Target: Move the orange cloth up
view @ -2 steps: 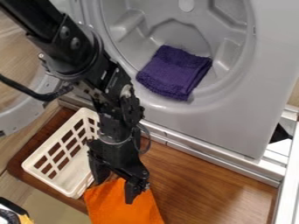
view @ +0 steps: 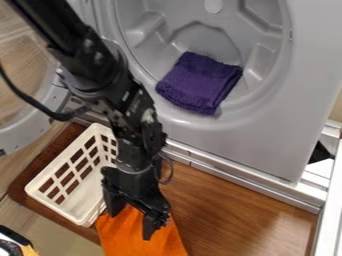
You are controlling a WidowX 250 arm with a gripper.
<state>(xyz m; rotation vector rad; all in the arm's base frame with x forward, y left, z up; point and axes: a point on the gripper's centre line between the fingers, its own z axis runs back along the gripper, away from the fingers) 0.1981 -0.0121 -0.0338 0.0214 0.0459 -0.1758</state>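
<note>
- Orange cloth [view: 163,242] lying on a brown wooden board [view: 234,207], at the bottom edge of the view, which cuts it off
- Black two-finger gripper [view: 132,217] hanging over the upper part of the cloth, its fingers spread wide apart with orange fabric visible between them; whether they touch the cloth, I cannot tell
- White plastic basket [view: 63,158] with lattice sides, on the board to the left of the gripper
- Board surface smooth, with visible grain and a soft shine at lower right
- Behind the board, a gray front-loading laundry machine [view: 267,135], with a folded purple towel [view: 199,82] in its round opening
- At left, its round door [view: 23,136] swung open, light wood showing through the window
- At lower left, pale flooring [view: 57,232] and part of a black and yellow object [view: 27,249]
</note>
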